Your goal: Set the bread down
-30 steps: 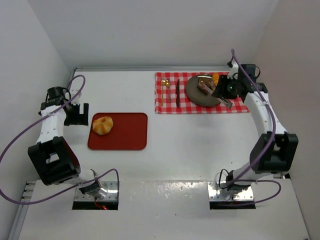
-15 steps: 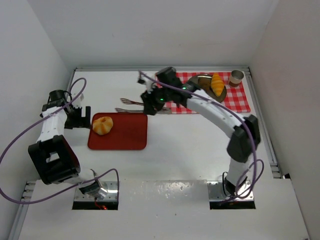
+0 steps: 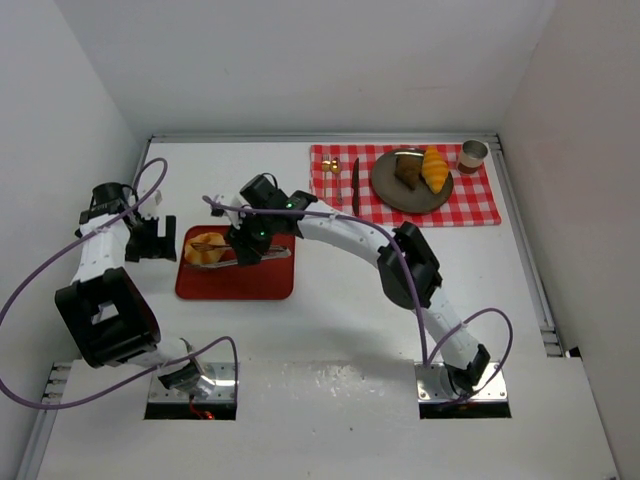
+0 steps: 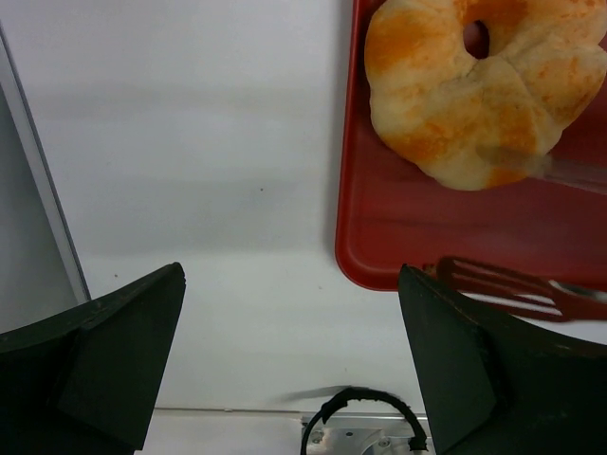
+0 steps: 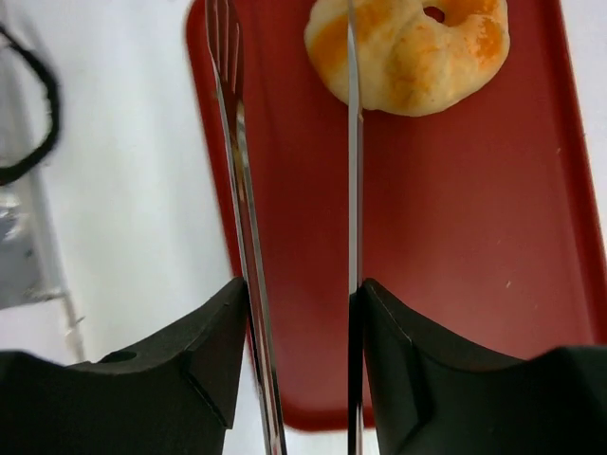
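The white table point(image 3: 330, 330) is spanned by the right arm, stretched from lower right across to the left-centre of the top view. This long reach is needed, it is judged, because the last piece lies far from its goal.

A red-and-white checked cloth point(image 3: 480, 205) is laid at upper right as the serving spot. A red plastic tray point(image 3: 260, 280) is set at left-centre as the pick-up spot. On the cloth a round grey plate point(image 3: 395, 190) is seen w/ the golden-orange croissant point(image 3: 434, 168) and the dark brown lump point(image 3: 407, 168) side by side, so approx. two of three pieces are judged placed. The round pale-golden scored bun point(image 5: 417, 57) lies on the tray's left part, not yet lifted.

The right gripper point(image 5: 303, 289) is pressed onto thin metal tongs point(image 5: 239, 190). These are held as an extension, probably so the bread is not crushed by the fingers. The tong blades are spread. One is lying over the bun's left portion and the fork-tipped one is clear of it to the left, so the bun is not yet straddled.

The left gripper point(image 4: 289, 273) is spread wide and empty, just off the tray's left edge, perhaps to steady the tray.
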### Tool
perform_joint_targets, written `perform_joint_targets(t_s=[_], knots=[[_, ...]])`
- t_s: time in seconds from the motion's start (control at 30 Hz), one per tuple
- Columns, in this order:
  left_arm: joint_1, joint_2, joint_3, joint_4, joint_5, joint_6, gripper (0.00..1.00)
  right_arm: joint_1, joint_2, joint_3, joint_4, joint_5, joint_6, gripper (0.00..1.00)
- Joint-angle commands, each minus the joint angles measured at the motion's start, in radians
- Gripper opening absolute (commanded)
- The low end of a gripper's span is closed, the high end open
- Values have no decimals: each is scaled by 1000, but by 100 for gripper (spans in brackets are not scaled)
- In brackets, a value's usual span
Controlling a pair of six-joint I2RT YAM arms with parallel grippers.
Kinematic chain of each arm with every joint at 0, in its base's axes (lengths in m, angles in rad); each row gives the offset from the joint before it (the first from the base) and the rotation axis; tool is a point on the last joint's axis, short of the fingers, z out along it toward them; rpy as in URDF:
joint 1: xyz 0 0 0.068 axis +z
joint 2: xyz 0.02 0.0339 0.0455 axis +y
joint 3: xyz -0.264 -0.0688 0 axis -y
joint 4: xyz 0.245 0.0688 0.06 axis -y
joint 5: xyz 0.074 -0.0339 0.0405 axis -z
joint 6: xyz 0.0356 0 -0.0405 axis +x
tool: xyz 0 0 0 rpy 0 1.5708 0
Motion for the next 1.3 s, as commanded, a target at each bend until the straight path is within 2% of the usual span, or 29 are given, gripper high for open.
perform_joint_targets(t_s=[0.0, 0.27, 0.47, 0.53, 0.57, 0.67, 0.7, 0.73, 0.97, 1.1, 1.27], knots=[[14, 12, 0, -2, 28, 10, 100, 18, 21, 94, 77, 81, -48, 51], [23, 12, 0, -2, 50, 19, 100, 68, 33, 81, 52, 259, -111, 52], [43, 21, 0, -2, 50, 29, 100, 81, 31, 79, 31, 265, -146, 52], [54, 21, 0, -2, 59, 38, 100, 81, 33, 62, 22, 264, -150, 46], [54, 32, 0, -2, 59, 38, 100, 79, 31, 47, 18, 264, -156, 36], [63, 32, 0, -2, 68, 38, 100, 82, 36, 39, 3, 265, -165, 20], [63, 41, 0, -2, 68, 38, 100, 76, 19, 38, 0, 268, -165, 10], [72, 41, 0, -2, 68, 38, 100, 84, 25, 39, 2, 270, -162, 7], [72, 41, 9, -11, 88, 38, 100, 79, -82, 13, 83, 267, -133, 0], [72, 41, 9, -11, 88, 38, 100, 67, -224, -91, 158, 261, -117, 0], [82, 41, 9, -11, 88, 47, 100, -34, -364, -230, 221, 261, -20, 0]])
